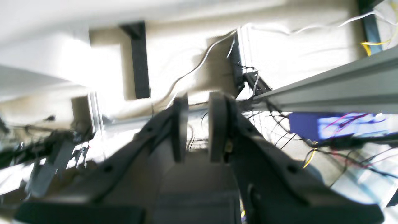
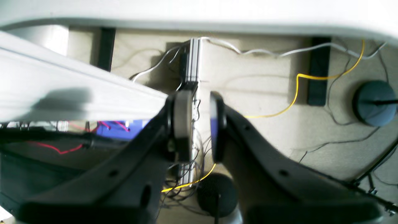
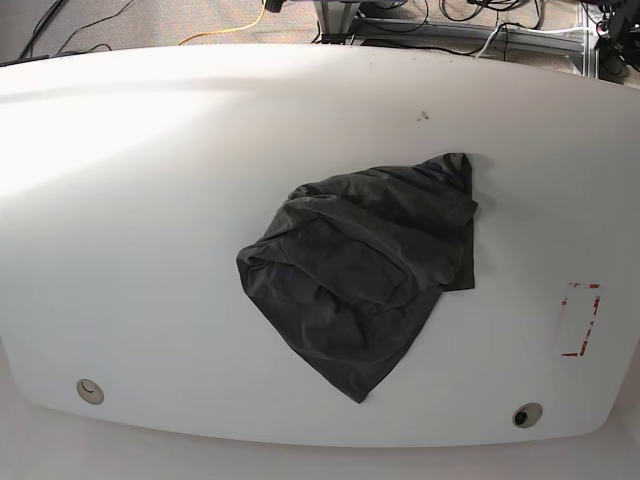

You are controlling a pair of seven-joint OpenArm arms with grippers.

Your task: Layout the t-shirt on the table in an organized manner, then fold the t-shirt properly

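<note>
**Both arms off the table, shirt still a heap**

The left gripper (image 1: 198, 129) and right gripper (image 2: 199, 126) each show a narrow gap between the pads and hold nothing; beyond them lie only floor, cables and framing. The t-shirt (image 3: 365, 275) is nowhere near either gripper, crumpled mid-table (image 3: 150, 200). Likely risks: pinching several stacked layers at once, or dragging the bunch toward the red dashed rectangle (image 3: 578, 320) instead of spreading it.

A yellow cable (image 2: 297, 93) and white cables (image 2: 267, 53) trail across the beige floor (image 2: 258, 140) beside an aluminium rail (image 1: 335, 90)
</note>
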